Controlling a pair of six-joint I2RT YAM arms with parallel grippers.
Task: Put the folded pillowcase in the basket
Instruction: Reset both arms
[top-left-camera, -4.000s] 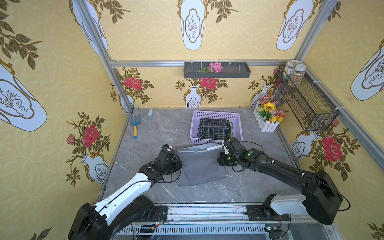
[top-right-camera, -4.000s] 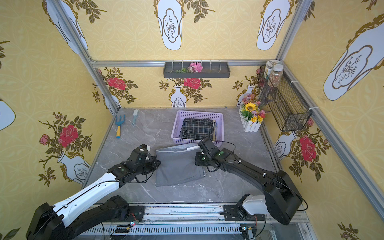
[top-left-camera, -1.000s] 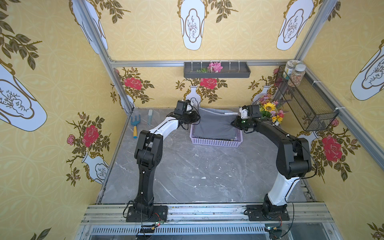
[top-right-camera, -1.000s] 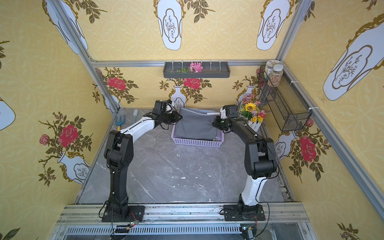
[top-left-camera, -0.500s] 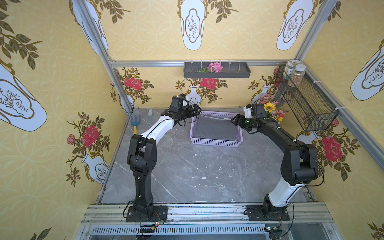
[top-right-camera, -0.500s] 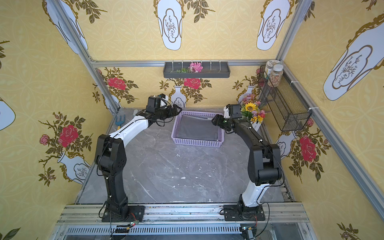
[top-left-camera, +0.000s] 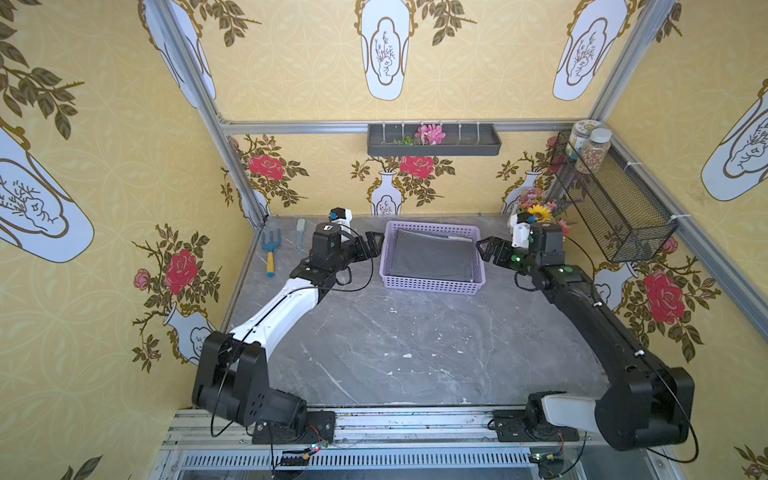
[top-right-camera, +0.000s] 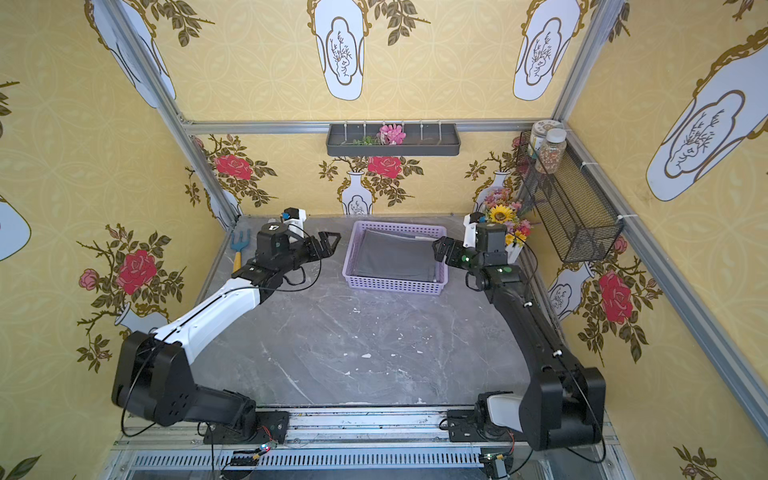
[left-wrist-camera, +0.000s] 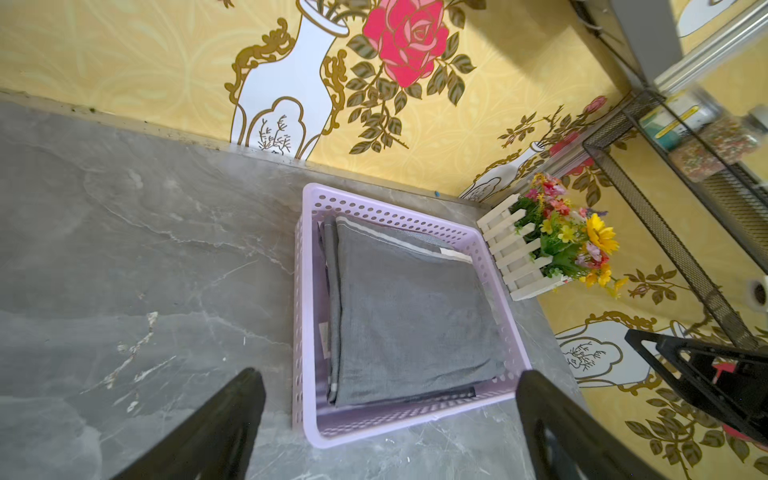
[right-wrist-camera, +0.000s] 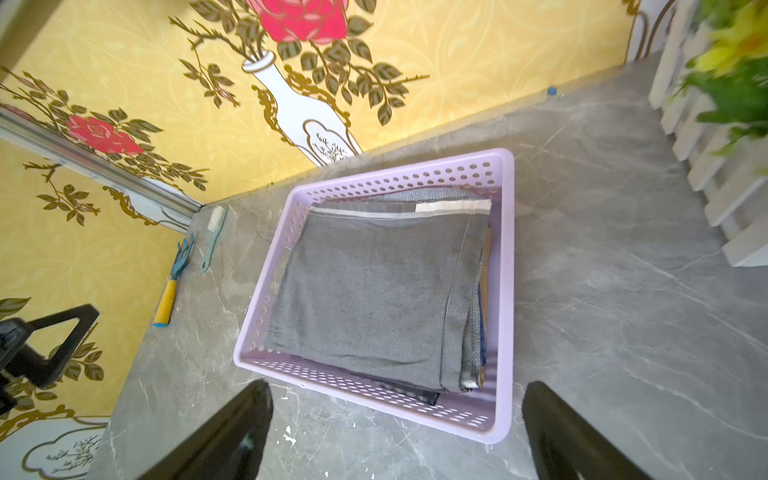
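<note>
Grey pillowcase in basket, left hand, right hand released; layered edges only in wrist views

I counted one lilac perforated plastic basket, one folded grey cloth pillowcase, one yellow-handled blue hand rake, one pale long-handled brush, one white-fenced flower planter and two clear jars.
</note>
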